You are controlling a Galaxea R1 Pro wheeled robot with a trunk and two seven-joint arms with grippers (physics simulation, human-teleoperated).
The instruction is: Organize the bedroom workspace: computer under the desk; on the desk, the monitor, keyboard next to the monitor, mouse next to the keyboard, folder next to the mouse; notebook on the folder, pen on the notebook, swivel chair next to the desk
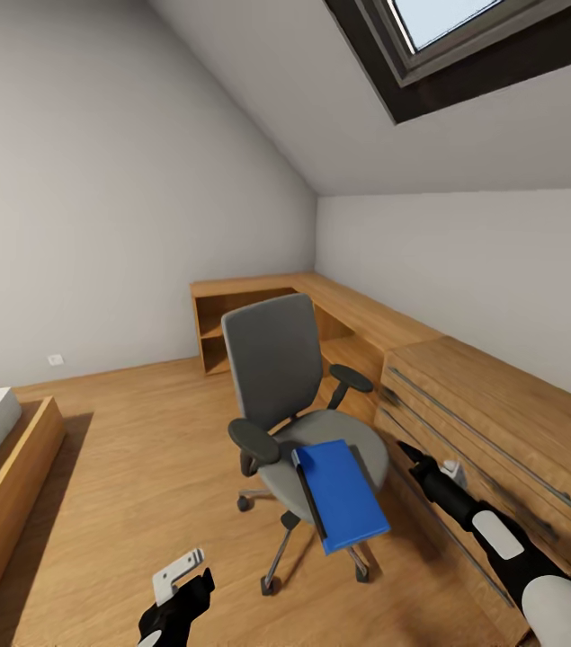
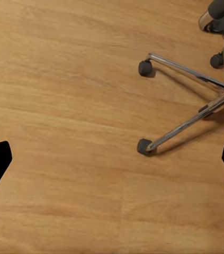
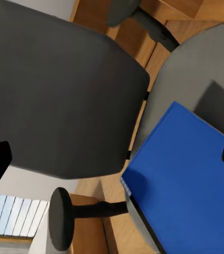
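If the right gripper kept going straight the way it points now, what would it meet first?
Probably the blue folder on the swivel chair seat, though the chair's backrest lies close beside that line; depth is unclear.

- swivel chair (image 1: 296, 395): grey cloth seat and back, matt; armrests (image 1: 254, 441) black, matt, plastic-looking; star base (image 2: 188, 103) polished chrome metal, with dark matt casters
- folder (image 1: 343, 492): bright blue cover, smooth, slight sheen
- floor (image 1: 141, 485): light wood planks, smooth, satin finish
- drawer unit (image 1: 501, 431): light wood, matt; metallic bar handles
- walls (image 1: 96, 180): grey, matt, plain
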